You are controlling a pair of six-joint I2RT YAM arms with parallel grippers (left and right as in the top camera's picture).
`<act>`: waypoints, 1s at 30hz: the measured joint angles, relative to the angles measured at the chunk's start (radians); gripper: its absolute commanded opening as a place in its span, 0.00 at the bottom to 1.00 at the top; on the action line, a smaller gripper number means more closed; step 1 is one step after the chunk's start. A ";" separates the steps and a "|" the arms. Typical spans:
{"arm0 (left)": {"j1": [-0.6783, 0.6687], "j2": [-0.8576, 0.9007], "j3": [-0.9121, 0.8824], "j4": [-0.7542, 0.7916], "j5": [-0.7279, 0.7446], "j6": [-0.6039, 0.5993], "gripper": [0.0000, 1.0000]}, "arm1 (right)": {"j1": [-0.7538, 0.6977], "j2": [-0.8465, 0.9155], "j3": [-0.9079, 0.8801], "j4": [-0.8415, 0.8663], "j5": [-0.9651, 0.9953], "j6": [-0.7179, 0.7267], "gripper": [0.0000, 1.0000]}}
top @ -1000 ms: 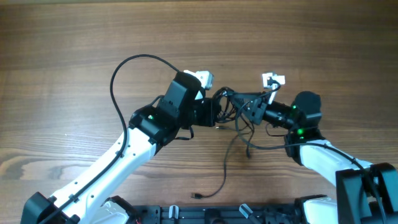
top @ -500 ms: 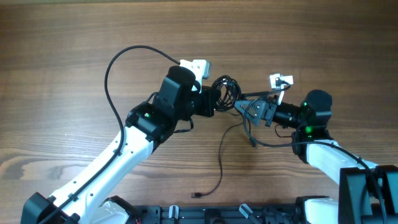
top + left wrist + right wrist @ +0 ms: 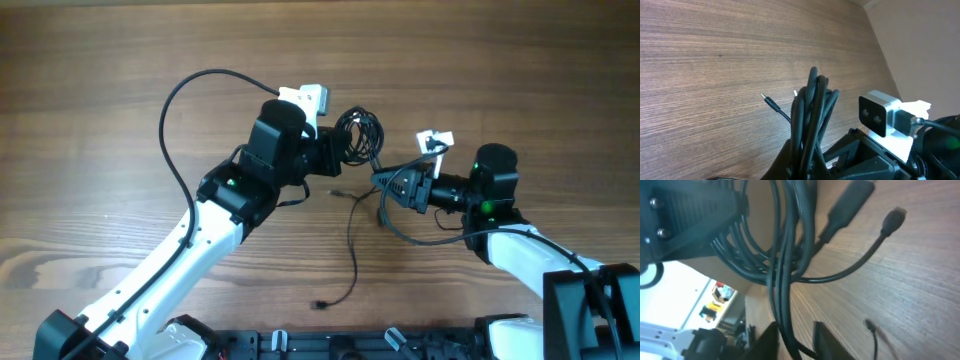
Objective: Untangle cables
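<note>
My left gripper (image 3: 336, 152) clamps the coiled cables (image 3: 358, 133) at upper centre, strands running down-right to the right gripper (image 3: 386, 185), whose hold I cannot tell.

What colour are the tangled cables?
The cables are black; the left wrist view shows it best.

Left arm (image 3: 170, 270), lower left: a white shell gives way to a boxy black housing (image 3: 268, 160) with a green light (image 3: 228, 183) glowing. A thick black cable (image 3: 165, 120) loops off it at upper left, and there's a white camera (image 3: 306, 99) on top. Right arm (image 3: 520, 255), lower right: white shell, rounded black joint (image 3: 495, 165), its own green lamp (image 3: 487, 208). The right fingers (image 3: 827, 342) are plain black. Two screws (image 3: 659, 231) glint on a black block, upper left of the right wrist view.
</note>
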 measured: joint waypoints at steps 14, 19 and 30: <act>-0.012 0.000 0.000 -0.030 -0.004 0.023 0.04 | 0.001 0.000 0.000 0.443 -0.196 0.306 0.04; -0.034 0.000 0.000 -0.029 -0.004 0.046 0.04 | 0.001 0.000 0.000 0.435 -0.179 0.362 0.04; -0.040 0.000 0.000 -0.009 0.181 0.193 0.04 | 0.002 -0.001 -0.002 0.192 0.012 0.234 0.04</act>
